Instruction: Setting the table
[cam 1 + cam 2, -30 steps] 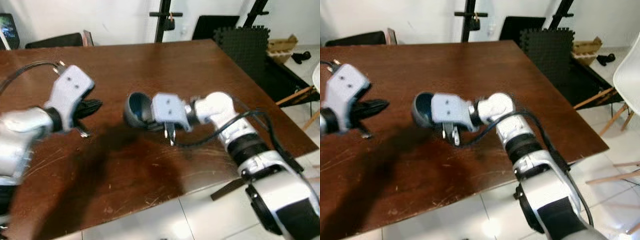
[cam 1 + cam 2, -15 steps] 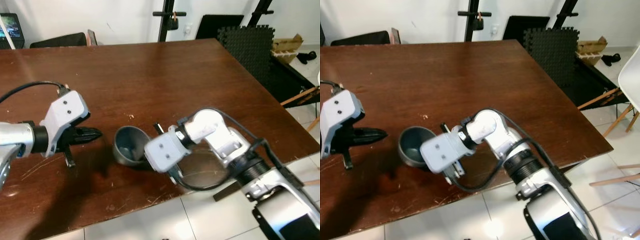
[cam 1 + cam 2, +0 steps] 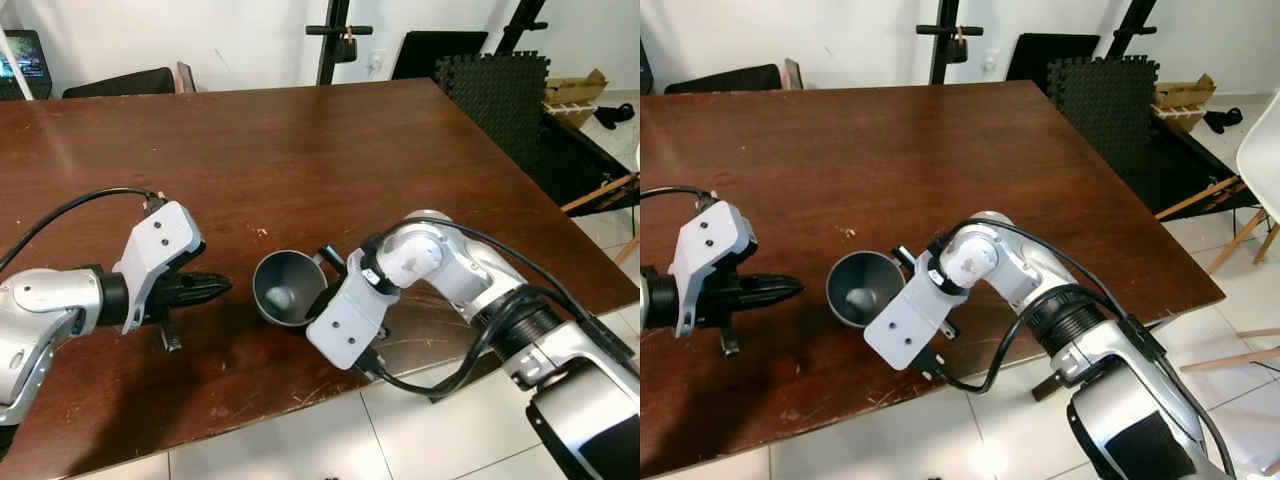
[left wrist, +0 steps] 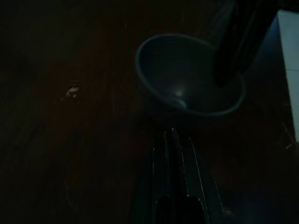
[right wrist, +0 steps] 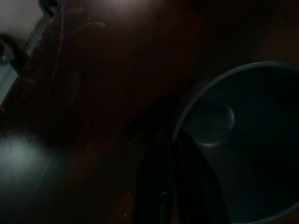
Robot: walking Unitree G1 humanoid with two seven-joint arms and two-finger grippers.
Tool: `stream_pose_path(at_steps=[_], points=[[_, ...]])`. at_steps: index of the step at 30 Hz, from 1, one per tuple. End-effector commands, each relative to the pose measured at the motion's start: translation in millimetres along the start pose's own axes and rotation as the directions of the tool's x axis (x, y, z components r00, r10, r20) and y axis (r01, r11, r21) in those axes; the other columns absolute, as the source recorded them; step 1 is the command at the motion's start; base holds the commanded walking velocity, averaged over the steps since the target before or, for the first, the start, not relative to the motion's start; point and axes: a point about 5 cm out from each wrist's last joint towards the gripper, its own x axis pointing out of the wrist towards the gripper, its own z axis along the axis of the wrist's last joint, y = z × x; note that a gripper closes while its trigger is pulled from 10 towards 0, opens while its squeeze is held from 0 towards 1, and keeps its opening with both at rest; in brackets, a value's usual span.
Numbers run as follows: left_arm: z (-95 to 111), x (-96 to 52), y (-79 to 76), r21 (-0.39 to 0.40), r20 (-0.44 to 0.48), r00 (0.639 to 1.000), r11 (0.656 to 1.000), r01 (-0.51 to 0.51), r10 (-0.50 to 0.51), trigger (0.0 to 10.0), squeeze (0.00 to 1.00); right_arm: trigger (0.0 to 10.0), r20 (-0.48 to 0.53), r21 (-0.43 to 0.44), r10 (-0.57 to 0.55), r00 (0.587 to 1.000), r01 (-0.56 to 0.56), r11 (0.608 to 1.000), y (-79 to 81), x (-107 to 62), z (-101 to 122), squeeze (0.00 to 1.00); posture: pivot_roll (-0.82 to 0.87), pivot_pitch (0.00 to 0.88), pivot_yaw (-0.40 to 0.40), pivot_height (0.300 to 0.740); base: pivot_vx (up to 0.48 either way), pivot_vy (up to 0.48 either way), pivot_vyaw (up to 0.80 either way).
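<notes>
1. Right now I see a small dark grey round bowl (image 3: 286, 290) sitting on the dark brown wooden table (image 3: 300, 150), in the lower middle of the left eye frame, close to the table's near edge.
2. My right gripper (image 5: 175, 154) is pinched on the bowl's rim; in the right wrist view one black finger lies outside the rim and one inside, with the rim between them.
3. My right arm's silver wrist block (image 3: 345, 322) sits just right of the bowl and over the table top.
4. My left gripper (image 3: 212, 288) is at the middle left of the frame, low over the table, its fingers pressed together and holding nothing.
5. Its tips point at the bowl from just beside it, not touching.
6. Beyond the table's far edge, at the top of the frame, stand a black stand (image 3: 333, 40) and dark foam mats (image 3: 495, 90).
</notes>
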Motion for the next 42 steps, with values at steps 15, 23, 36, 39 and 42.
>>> stream_pose_path(at_steps=[15,23,36,39,42], points=[[-1.5,9.5,-12.9,-0.031,0.020,0.999,0.999,0.025,-0.025,10.0,0.00,10.0,0.087,0.318,-0.508,0.857,0.459,0.829,-49.2,-18.2,-7.0,0.00,0.08,0.240,-0.028,0.740,0.000,0.000,0.00],[-0.9,10.0,-13.8,-0.033,0.024,0.999,0.999,0.024,-0.023,10.0,0.00,10.0,0.018,0.489,-0.617,0.787,0.532,0.692,-45.8,-36.5,-25.7,0.00,0.09,0.234,-0.024,0.740,0.000,0.000,0.00],[15.8,19.6,11.0,-0.203,0.188,0.963,0.967,-0.152,0.191,10.0,0.00,10.0,-0.088,0.975,-0.751,0.654,0.211,0.069,12.4,-33.7,-70.3,0.00,0.07,0.237,-0.023,0.740,0.000,0.000,0.00],[21.1,21.5,24.7,-0.253,0.209,0.925,0.931,-0.262,0.317,10.0,0.00,10.0,-0.046,0.993,-0.753,0.657,0.113,0.037,21.3,-20.4,-65.4,0.00,0.07,0.237,-0.026,0.740,0.000,0.000,0.00],[24.6,26.1,32.1,-0.305,0.221,0.895,0.899,-0.315,0.389,10.0,0.00,10.0,-0.063,0.998,-0.746,0.663,0.062,-0.029,28.7,-4.0,-63.3,0.00,0.07,0.237,-0.026,0.740,0.000,0.000,0.00]])
